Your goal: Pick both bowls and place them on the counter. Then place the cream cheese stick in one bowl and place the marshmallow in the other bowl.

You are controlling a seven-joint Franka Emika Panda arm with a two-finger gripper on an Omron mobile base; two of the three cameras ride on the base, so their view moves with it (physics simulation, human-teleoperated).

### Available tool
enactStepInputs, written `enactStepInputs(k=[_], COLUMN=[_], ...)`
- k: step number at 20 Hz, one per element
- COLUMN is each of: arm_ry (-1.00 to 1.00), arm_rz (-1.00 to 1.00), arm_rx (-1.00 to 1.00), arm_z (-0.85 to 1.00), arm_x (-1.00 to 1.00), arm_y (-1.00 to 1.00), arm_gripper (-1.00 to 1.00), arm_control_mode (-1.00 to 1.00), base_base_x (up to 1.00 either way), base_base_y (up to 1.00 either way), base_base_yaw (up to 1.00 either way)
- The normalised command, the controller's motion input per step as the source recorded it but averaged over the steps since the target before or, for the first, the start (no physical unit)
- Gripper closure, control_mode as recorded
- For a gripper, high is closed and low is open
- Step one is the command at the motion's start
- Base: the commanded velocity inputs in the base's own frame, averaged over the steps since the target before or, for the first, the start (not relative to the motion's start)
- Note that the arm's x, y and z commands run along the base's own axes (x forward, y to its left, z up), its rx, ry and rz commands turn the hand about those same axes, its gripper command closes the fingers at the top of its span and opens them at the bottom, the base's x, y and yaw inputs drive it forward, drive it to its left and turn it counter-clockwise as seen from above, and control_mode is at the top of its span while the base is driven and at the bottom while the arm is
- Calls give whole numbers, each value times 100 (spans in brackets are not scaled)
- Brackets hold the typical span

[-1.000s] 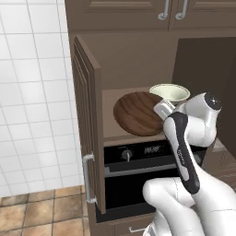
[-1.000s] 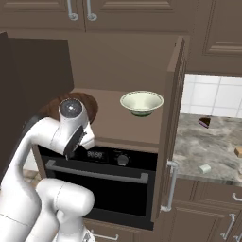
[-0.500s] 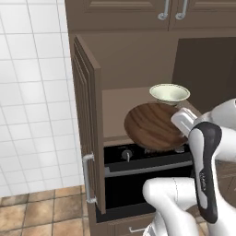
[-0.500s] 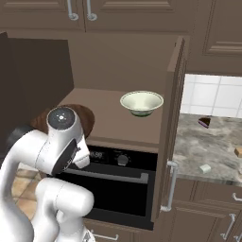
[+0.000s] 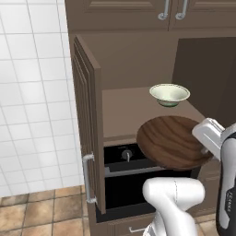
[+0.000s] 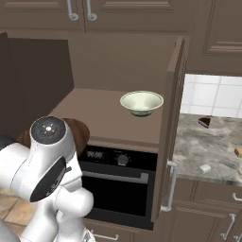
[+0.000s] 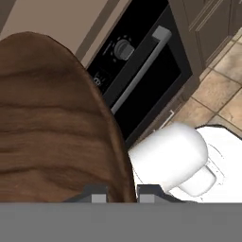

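My gripper (image 7: 120,194) is shut on the rim of the dark brown wooden bowl (image 5: 171,142), which hangs tilted off the shelf's front edge, above the oven. In the left base view the gripper (image 5: 206,148) clamps the bowl's right rim. The same bowl (image 6: 79,133) peeks out behind the arm's joint in the right base view. The pale cream bowl (image 5: 169,94) stands upright on the brown cabinet shelf (image 6: 101,116). Further right, the marbled counter (image 6: 208,146) carries the tan cream cheese stick (image 6: 238,151) and the small white marshmallow (image 6: 204,168).
The cabinet door (image 5: 86,120) stands open on the left and another open door (image 6: 169,118) separates the shelf from the counter. The black oven (image 6: 118,182) with its handle sits below the shelf. A dark cake slice (image 6: 204,122) lies at the counter's back.
The wooden bowl has come off the shelf, out toward the cameras and a little lower, carried by the gripper. The cream bowl has not moved.
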Motion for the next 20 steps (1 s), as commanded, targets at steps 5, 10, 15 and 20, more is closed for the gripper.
enactStepInputs(k=[5, 10, 15, 20], arm_ry=[0, 0, 0, 0], arm_rz=[0, 1, 0, 0], arm_rx=[-9, -9, 0, 0], arm_z=[-10, -10, 0, -2], arm_x=[-58, -22, -2, -7], arm_y=[36, 21, 0, -2], arm_gripper=[100, 100, 100, 100], arm_control_mode=[-100, -100, -100, 100], base_base_x=[0, 0, 0, -21], base_base_y=[0, 0, 0, -15], base_base_yaw=[0, 0, 0, -3])
